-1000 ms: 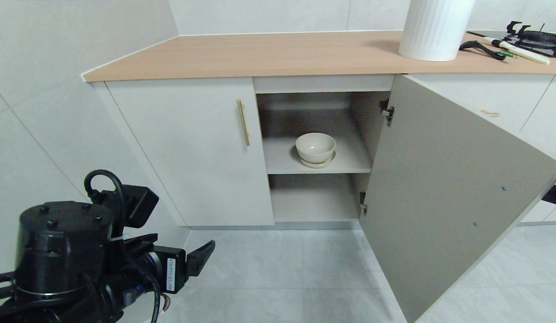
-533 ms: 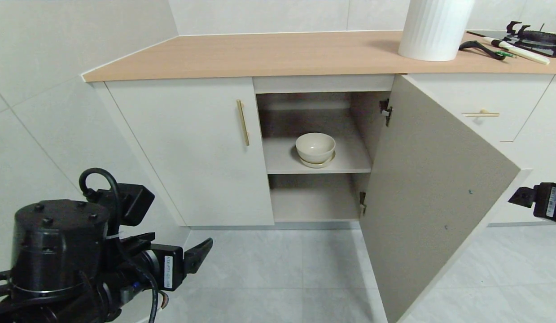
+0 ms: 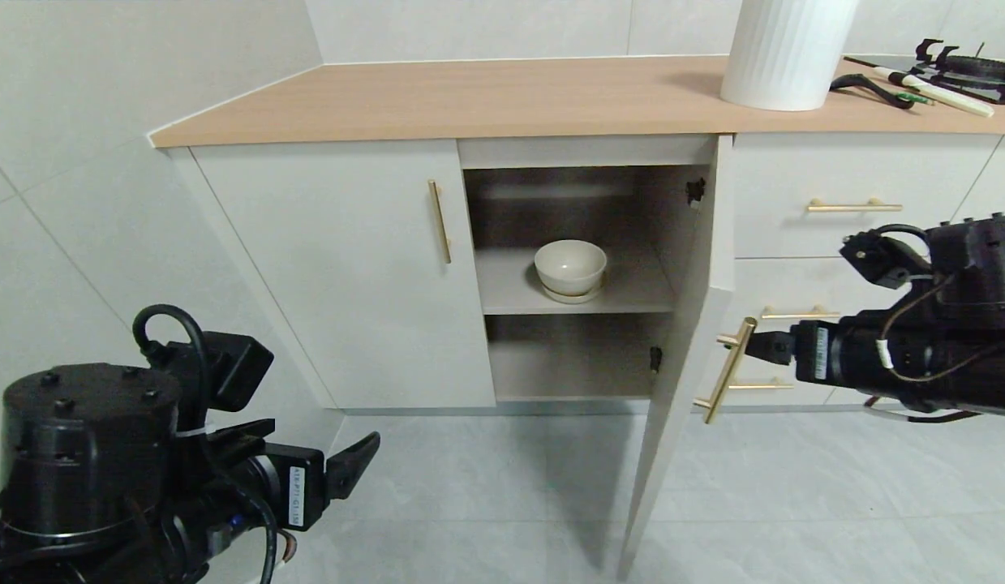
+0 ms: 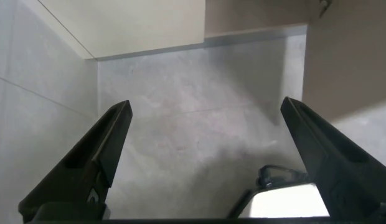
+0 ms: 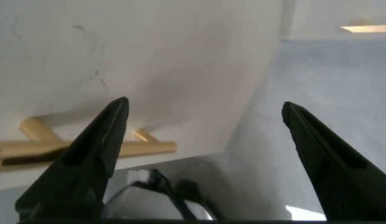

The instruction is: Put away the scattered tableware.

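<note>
Swinging in from wide open, the pale grey cabinet door (image 3: 676, 405) now stands about half shut and nearly edge-on to the head camera, and the right arm has come into view behind it. The left arm has stayed almost still at the lower left.

A long light-wood countertop (image 3: 470, 97) runs across the top of a pale grey base cabinet (image 3: 583, 152), which stands on a grey tiled floor (image 3: 486, 470). A tall white ribbed cylinder (image 3: 786, 53) stands on the countertop toward the right, with dark and cream utensils (image 3: 916, 85) lying just beyond it.

Inside the cabinet, a cream ceramic bowl (image 3: 570, 264) sits upright on a small cream plate (image 3: 579, 296) near the front of the upper shelf (image 3: 510, 292).

The right gripper (image 3: 758, 345) is level with the upper end of the door's slim gold bar handle (image 3: 725, 369). Its fingers are spread wide and grasp nothing, and whether they touch the bar cannot be made out. The left gripper (image 4: 205, 112) hangs low over the floor, well apart from the cabinet, with its fingers likewise spread and bare.
</note>
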`<state>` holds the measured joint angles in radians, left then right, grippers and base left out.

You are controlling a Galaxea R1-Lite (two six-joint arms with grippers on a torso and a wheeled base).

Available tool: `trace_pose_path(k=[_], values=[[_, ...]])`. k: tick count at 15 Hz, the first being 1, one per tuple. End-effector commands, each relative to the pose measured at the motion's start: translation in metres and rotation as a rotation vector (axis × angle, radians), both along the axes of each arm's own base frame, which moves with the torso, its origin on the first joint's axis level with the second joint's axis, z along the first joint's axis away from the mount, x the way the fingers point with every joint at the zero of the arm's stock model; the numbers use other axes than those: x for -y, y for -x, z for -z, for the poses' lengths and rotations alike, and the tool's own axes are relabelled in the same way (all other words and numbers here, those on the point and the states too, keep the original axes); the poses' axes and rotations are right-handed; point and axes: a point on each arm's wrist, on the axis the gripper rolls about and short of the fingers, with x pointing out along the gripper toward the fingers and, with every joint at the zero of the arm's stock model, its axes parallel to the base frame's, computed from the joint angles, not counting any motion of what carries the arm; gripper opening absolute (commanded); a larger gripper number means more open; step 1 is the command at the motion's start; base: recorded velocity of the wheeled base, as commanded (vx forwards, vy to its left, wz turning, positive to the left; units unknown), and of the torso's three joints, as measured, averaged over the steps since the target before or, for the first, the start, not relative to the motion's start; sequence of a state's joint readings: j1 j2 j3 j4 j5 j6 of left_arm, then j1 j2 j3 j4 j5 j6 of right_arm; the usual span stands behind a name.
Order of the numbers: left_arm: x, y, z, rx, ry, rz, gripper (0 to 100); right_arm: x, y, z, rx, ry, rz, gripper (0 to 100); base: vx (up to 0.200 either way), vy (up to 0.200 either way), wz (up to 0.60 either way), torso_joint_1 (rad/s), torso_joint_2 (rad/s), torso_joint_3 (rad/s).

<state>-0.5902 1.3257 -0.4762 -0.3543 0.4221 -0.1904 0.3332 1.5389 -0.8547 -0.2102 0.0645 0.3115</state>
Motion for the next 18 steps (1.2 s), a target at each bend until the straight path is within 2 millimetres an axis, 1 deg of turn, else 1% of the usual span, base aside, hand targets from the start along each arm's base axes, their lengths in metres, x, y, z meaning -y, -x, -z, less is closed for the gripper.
trace_pose_path(k=[1, 3, 4, 11, 12, 14, 18], values=[[-0.002, 0.003, 0.0, 0.005, -0.011, 0.007, 100, -0.032, -0.029, 0.03, -0.028, -0.013, -0.054, 100, 0.0, 0.0, 0.0, 0.0, 0.0, 0.0], [-0.001, 0.002, 0.001, 0.004, -0.009, 0.008, 100, -0.045, -0.041, 0.043, -0.012, -0.093, -0.038, 100, 0.0, 0.0, 0.0, 0.0, 0.0, 0.0], [-0.001, 0.001, 0.001, 0.004, -0.008, 0.005, 100, -0.047, -0.045, 0.048, -0.006, -0.111, -0.027, 100, 0.0, 0.0, 0.0, 0.0, 0.0, 0.0], [0.001, 0.0, 0.004, -0.005, -0.024, 0.003, 100, -0.05, -0.051, 0.056, -0.019, -0.102, -0.008, 100, 0.0, 0.0, 0.0, 0.0, 0.0, 0.0], [0.0, 0.001, 0.006, -0.009, -0.026, 0.002, 100, -0.051, -0.053, 0.059, -0.019, -0.103, -0.009, 100, 0.2, 0.0, 0.0, -0.002, 0.01, 0.002], [0.0, 0.001, 0.005, -0.006, -0.025, 0.001, 100, -0.06, -0.057, 0.065, -0.013, -0.141, 0.003, 100, 0.2, 0.0, 0.0, -0.002, 0.0, 0.002], [0.0, 0.0, 0.005, -0.006, -0.023, 0.002, 100, -0.076, -0.072, 0.086, 0.025, -0.155, 0.064, 100, 0.2, 0.0, 0.0, 0.005, 0.0, 0.001]])
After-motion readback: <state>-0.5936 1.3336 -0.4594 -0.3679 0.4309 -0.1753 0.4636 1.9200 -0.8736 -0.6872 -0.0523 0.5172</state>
